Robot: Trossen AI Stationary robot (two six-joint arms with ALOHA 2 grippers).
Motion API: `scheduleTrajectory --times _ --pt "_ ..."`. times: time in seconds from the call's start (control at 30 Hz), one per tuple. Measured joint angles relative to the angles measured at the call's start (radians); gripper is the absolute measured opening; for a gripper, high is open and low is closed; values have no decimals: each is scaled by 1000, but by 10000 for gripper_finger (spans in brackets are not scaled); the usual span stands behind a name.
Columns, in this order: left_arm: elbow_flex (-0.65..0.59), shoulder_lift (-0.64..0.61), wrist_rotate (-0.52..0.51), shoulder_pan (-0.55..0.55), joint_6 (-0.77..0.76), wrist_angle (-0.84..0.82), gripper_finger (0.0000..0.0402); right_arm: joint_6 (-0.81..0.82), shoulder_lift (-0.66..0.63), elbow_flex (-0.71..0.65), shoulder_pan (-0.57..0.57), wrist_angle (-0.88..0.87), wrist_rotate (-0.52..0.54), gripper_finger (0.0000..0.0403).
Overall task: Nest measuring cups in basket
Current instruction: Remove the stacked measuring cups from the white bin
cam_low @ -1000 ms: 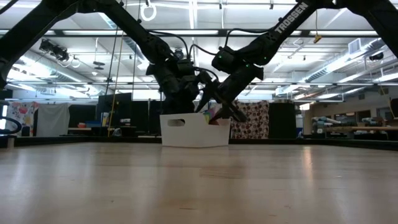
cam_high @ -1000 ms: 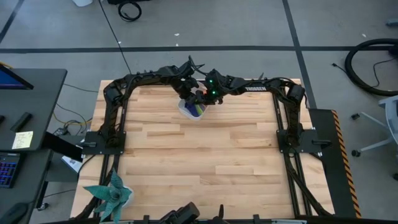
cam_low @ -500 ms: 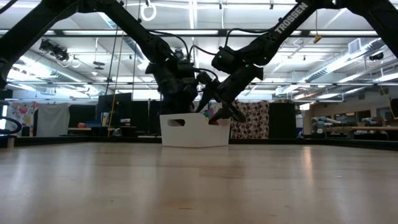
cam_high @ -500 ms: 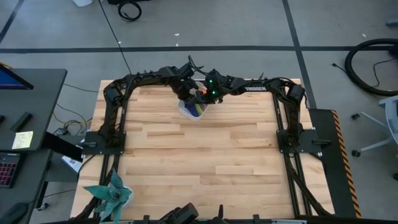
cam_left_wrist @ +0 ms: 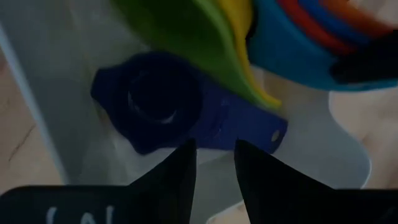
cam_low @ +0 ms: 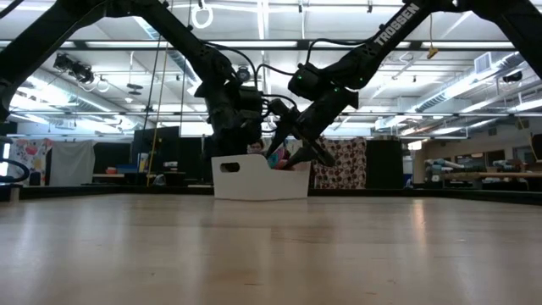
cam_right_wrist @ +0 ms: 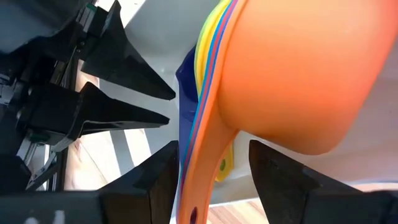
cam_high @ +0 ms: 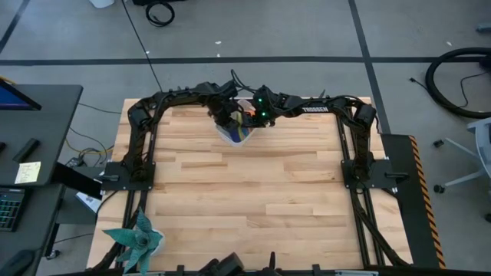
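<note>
The white basket (cam_high: 228, 139) (cam_low: 254, 182) stands on the wooden table near its far edge, under both arms. A dark blue measuring cup (cam_left_wrist: 155, 99) lies on the basket's floor. A nested stack of measuring cups (cam_left_wrist: 280, 37) rests tilted above it, green, yellow, light blue, red and orange; the orange cup (cam_right_wrist: 298, 68) is outermost. My left gripper (cam_left_wrist: 214, 165) (cam_high: 226, 116) points steeply down at the basket's left end, part open and empty. My right gripper (cam_right_wrist: 211, 180) (cam_low: 301, 152) slants down over the right end, open around the stack's handles. My left gripper holds nothing, its two fingers apart; the fingers come from above, pointing steeply down. The basket's bottom stays on the table. My right gripper has the stacked handles (cam_right_wrist: 208, 168) of the nested cups between its two open fingers, close to the bowls. The fingers slant down from the table's right and lie along the handles. The stack rests tilted over the basket's inside, above the dark blue cup.
The near part of the wooden table (cam_high: 253, 199) is bare. A teal star-shaped toy (cam_high: 136, 239) lies at the near left corner. The arms' frames (cam_high: 126, 165) run along both side edges. A desk with a screen (cam_high: 31, 115) stands left of the table.
My left gripper has tipped more steeply downward, still part open. The basket has slid a little toward the table's left and far edges with it. My right gripper and the cup stack have kept their place.
</note>
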Motion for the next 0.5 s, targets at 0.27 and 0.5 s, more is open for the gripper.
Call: scheduleTrajectory --times 0.27,0.5 --pt "0 0 11 -24 5 107 116 -26 0 0 0 6 14 198" --pt "-1 15 11 -29 48 142 116 -62 0 -1 0 -2 14 198"
